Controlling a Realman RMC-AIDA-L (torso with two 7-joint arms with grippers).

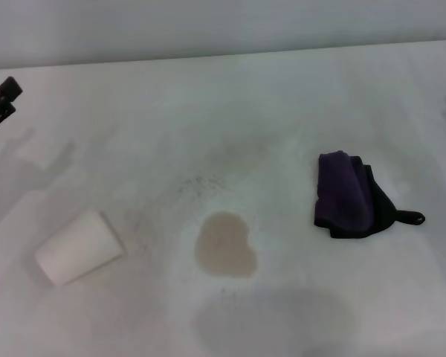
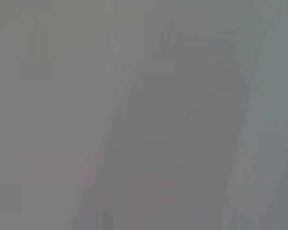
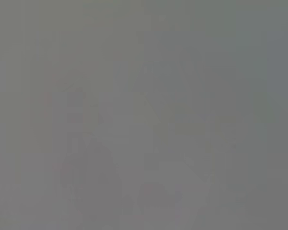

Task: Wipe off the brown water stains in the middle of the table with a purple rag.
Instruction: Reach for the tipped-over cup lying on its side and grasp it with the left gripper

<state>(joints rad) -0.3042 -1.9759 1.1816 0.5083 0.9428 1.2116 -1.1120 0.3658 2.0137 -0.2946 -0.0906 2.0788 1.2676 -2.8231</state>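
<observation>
The brown water stains (image 1: 225, 245) form a pale tan, heart-shaped blotch in the middle of the white table (image 1: 230, 111). The purple rag (image 1: 349, 195) lies crumpled to the right of the blotch, with a black edge and a small black tab (image 1: 412, 217) pointing right. My left gripper (image 1: 1, 102) shows only as a dark tip at the far left edge, well away from both. My right gripper is out of view. Both wrist views show only plain grey.
A white paper cup (image 1: 78, 247) lies on its side at the left front of the table. A faint grey shadow patch (image 1: 275, 320) lies in front of the blotch. The table's far edge meets a grey wall (image 1: 223, 26).
</observation>
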